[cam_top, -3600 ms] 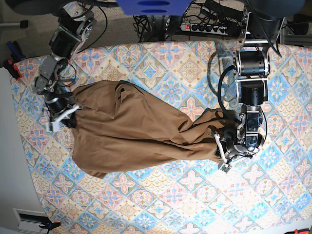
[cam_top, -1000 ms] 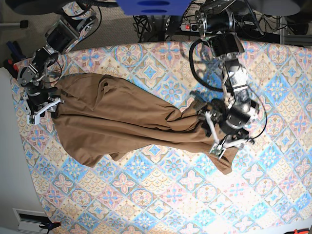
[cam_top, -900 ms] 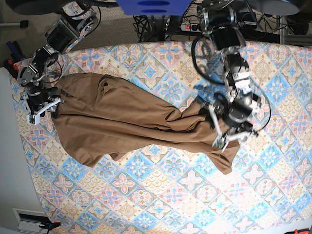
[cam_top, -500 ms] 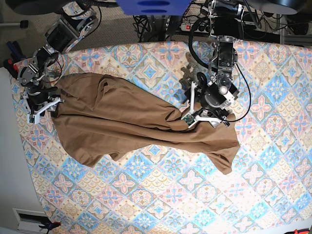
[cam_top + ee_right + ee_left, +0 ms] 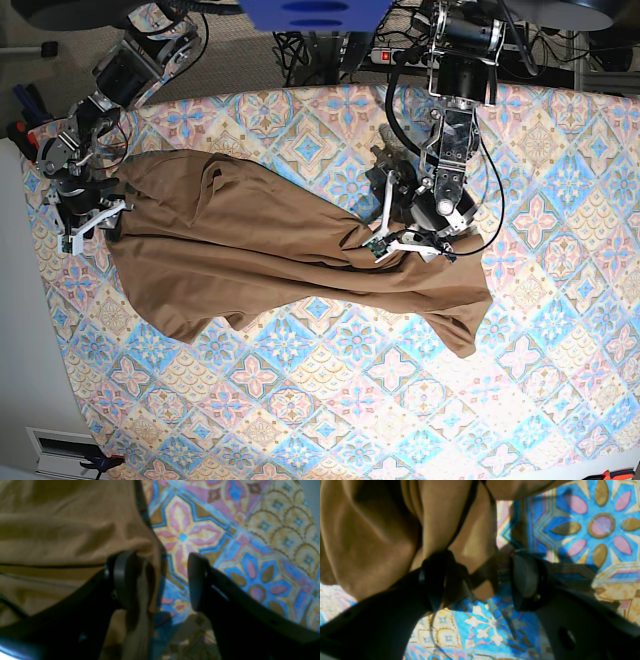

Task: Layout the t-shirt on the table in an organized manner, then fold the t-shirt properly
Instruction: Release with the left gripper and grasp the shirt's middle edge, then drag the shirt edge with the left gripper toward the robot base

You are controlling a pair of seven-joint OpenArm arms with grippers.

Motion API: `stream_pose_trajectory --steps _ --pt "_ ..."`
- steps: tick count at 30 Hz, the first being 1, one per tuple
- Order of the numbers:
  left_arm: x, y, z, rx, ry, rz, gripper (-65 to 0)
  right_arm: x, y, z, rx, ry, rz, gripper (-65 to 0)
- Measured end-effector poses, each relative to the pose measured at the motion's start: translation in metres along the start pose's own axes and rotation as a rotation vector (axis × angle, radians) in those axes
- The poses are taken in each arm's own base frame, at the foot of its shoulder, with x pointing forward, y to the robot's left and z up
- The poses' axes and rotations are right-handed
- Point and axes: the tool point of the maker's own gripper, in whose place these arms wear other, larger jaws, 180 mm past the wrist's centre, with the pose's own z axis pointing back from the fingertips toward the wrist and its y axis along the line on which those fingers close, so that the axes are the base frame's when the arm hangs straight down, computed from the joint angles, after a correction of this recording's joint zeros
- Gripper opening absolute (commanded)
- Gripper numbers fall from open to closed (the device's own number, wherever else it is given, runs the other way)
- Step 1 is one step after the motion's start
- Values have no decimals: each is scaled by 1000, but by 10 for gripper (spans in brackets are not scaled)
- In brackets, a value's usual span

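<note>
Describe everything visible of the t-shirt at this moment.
The t-shirt is plain tan-brown soft cloth, unprinted, lying wrinkled and bunched in a long diagonal band on the table. It is not spread flat; folds gather toward its narrower end. The right gripper sits open at its wide end's edge, and the left gripper straddles a fold at the other end, jaws apart.

The brown t-shirt (image 5: 250, 260) lies wrinkled and stretched out long across the surface (image 5: 330, 400). It is wide on one end and bunched and twisted on the other. The surface has blue, pink and cream tiles.
</note>
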Motion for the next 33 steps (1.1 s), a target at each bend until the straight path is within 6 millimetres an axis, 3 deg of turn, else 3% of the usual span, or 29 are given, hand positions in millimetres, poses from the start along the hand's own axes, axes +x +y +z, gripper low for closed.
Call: stream_pose_trajectory --steps 5,6,9,13,16,20,25,30,33 --pt "-1 -1 -2 1 5 -3 -634 0 0 0 0 -1 0 -338" --pt "-1 -1 -2 2 5 -4 -650 0 0 0 0 -1 0 -338" --pt "-2 1 0 13 11 -5 -650 0 0 0 0 0 0 -338" --pt "-3 13 35 102 -41 -46 -650 1 0 0 0 -5 1 -338" --pt "-35 17 56 162 52 -86 -650 4 -1 2 -8 -8 7 -338" --pt "-53 25 75 206 72 -115 -650 36 -4 16 -21 -92 78 -338" --pt "-105 36 82 232 215 -90 -650 61 -8 31 -55 -154 124 -338" --pt "-130 26 83 189 271 -173 -650 54 16 24 -13 -142 109 -338" --pt "-143 16 83 160 312 -225 -650 58 40 15 48 -133 168 -338"
